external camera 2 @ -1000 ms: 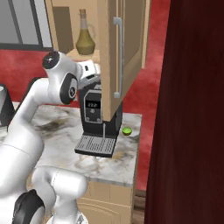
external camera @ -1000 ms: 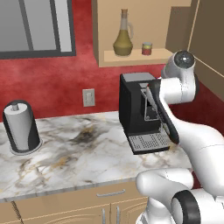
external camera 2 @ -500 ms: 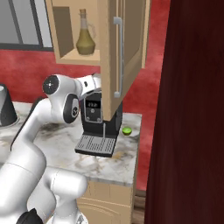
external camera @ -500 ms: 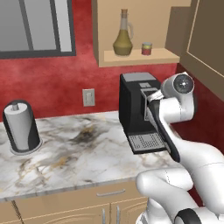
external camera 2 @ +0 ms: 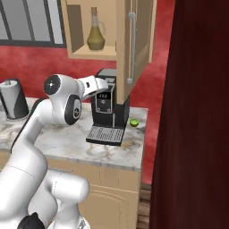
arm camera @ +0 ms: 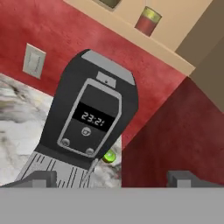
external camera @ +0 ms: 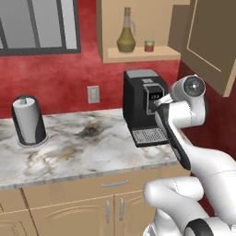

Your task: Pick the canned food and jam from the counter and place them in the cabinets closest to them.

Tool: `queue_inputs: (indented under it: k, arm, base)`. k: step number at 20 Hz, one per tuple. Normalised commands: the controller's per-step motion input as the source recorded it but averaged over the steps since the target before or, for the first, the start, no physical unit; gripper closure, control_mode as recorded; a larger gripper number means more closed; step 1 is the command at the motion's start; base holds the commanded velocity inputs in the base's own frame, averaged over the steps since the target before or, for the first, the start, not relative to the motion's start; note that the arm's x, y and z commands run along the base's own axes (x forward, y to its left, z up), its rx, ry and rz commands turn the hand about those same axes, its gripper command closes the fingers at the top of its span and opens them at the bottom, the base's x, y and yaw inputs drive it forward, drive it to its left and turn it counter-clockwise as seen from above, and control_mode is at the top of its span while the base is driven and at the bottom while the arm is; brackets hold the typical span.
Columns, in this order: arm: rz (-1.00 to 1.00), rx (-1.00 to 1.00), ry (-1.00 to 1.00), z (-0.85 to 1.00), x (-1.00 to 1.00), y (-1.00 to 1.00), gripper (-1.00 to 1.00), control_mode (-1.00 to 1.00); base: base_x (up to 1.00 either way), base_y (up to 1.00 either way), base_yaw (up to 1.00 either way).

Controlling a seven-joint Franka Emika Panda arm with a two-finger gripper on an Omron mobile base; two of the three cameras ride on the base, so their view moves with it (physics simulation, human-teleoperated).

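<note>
Keep the spread, empty gripper [arm camera: 112, 179] clear of the coffee machine [arm camera: 94, 116] (jam [arm camera: 147, 20] sits shelved) while retracting.

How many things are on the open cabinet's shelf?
2: an olive bottle on the left, and a small jar to its right, near the shelf's front edge. The door in the right base view may hide more.

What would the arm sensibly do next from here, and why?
Probably pull back from the coffee machine and turn to look for the can. The jam stands on the cabinet shelf beside the bottle, and the end effector is open with nothing between its fingers.
</note>
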Motion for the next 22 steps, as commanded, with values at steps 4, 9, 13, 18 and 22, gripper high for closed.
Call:
queue_inputs:
  k: [4, 9, 13, 18, 22]
  arm:
    - [0.0, 0.0, 0.0, 0.0, 0.0, 0.0, -1.0, 1.0]
    - [0.0, 0.0, 0.0, 0.0, 0.0, 0.0, -1.0, 1.0]
    - [0.0, 0.0, 0.0, 0.0, 0.0, 0.0, -1.0, 1.0]
    - [0.0, 0.0, 0.0, 0.0, 0.0, 0.0, -1.0, 1.0]
    - [0.0, 0.0, 0.0, 0.0, 0.0, 0.0, -1.0, 1.0]
  base:
    - [-0.38, 0.66, 0.0]
    - [-0.35, 0.81, 0.0]
    - [-0.36, 0.81, 0.0]
    - [-0.32, 0.78, 0.0]
    - [-0.31, 0.77, 0.0]
